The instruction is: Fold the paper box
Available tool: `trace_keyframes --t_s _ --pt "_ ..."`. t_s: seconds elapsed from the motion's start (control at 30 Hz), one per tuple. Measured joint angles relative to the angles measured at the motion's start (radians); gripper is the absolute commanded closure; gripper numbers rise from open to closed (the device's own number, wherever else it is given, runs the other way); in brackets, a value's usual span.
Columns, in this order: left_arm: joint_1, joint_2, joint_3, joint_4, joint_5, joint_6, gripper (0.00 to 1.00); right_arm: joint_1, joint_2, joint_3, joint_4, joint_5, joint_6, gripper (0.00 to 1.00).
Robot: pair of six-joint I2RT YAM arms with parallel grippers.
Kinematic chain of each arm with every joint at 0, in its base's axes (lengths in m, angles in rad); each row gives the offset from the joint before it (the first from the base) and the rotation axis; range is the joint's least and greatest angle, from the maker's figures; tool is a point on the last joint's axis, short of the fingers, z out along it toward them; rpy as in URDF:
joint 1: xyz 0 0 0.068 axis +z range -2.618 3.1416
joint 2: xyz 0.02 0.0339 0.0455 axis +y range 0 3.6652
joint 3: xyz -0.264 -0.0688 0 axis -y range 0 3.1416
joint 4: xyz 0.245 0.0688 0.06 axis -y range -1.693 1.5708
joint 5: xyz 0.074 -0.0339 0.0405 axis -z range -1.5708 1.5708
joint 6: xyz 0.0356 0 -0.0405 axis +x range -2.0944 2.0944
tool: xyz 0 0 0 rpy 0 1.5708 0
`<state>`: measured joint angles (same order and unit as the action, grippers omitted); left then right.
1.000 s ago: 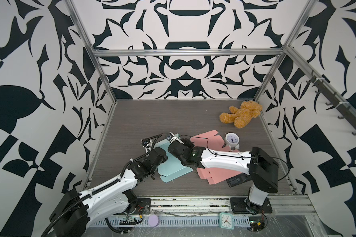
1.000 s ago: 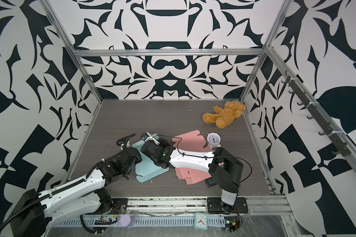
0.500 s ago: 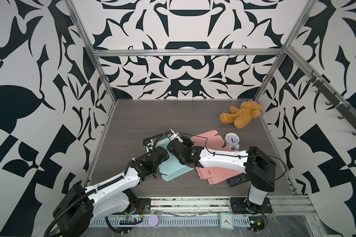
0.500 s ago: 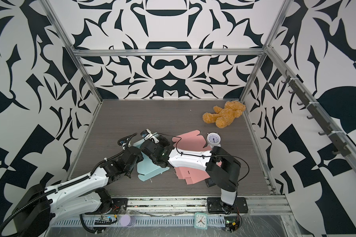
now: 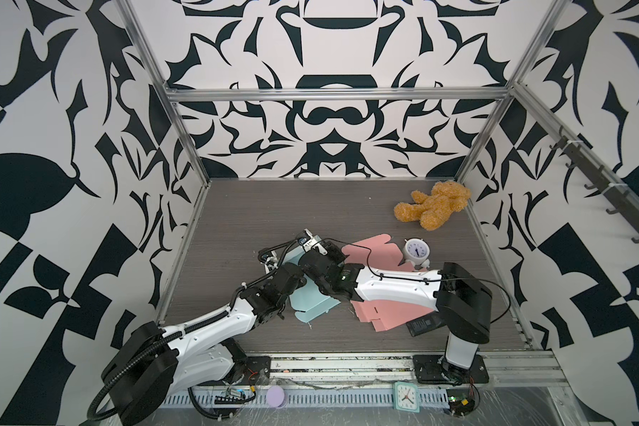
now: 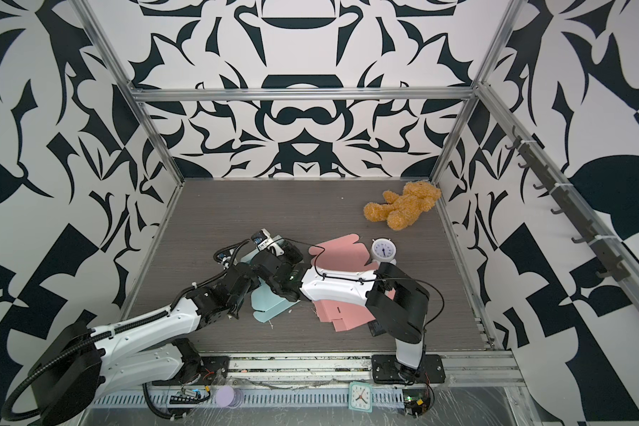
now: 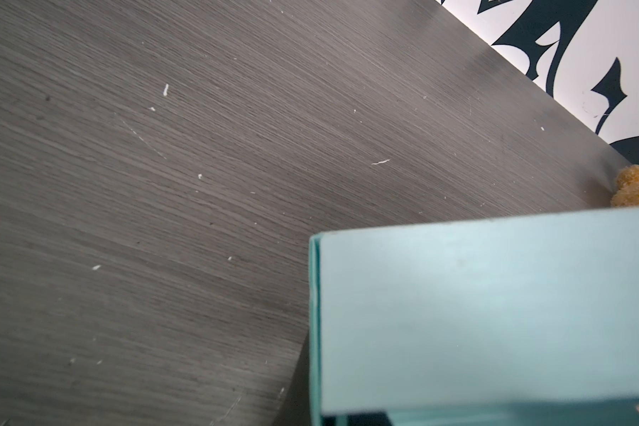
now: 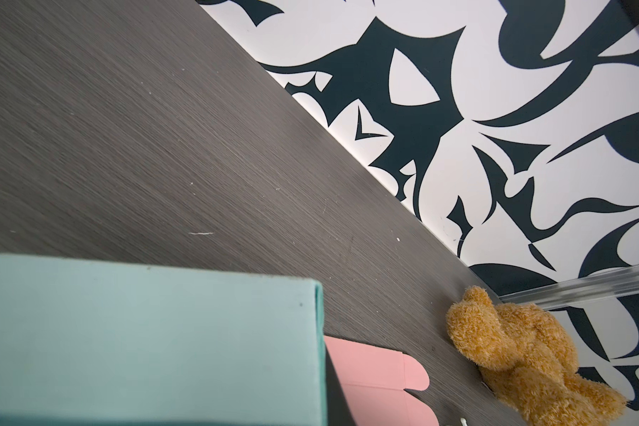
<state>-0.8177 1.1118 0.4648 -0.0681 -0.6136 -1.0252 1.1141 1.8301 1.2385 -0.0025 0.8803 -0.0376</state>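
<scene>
Both of my grippers meet at the far edge of the teal paper box [image 5: 312, 304], which lies on the dark wood-grain tabletop [image 5: 273, 214] near the middle, a little toward my left arm's side. In both top views only part of the box shows, as a pale teal patch between my two forearms [image 6: 270, 308].

My left gripper [image 5: 273, 266] is pressed against that far edge with its jaws together. The fingertips are hidden, so I cannot tell whether they pinch a panel. In my left wrist view a teal panel [image 7: 495, 313] fills the near corner, its folded side edge sharp against the table.

My right gripper [image 5: 316, 254] reaches across the middle and sits just beside the left one over the same edge. Its fingers are covered by its own body in both top views and do not appear in its wrist view, so I cannot tell whether they are spread or closed. That wrist view shows another teal panel [image 8: 144, 339] close up.

One pink box blank [image 5: 373, 250] lies flat under my right forearm and shows on both sides of it. Its rounded flap [image 8: 369, 376] lies clear of the teal box. A small white alarm clock [image 5: 416, 252] stands just beside the pink blank. A tan teddy bear [image 5: 434, 204] lies well apart in the far right corner.
</scene>
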Motion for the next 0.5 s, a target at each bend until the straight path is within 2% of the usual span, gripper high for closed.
trace_keyframes --t_s 0.27,0.5 --pt "-0.007 0.039 0.0 -0.001 -0.008 0.024 1.0 0.002 -0.011 -0.044 -0.031 0.003 -0.035 0.61" --pt "-0.007 0.069 0.0 -0.012 -0.027 0.032 1.0 0.028 -0.114 -0.085 -0.056 -0.02 -0.005 0.42"
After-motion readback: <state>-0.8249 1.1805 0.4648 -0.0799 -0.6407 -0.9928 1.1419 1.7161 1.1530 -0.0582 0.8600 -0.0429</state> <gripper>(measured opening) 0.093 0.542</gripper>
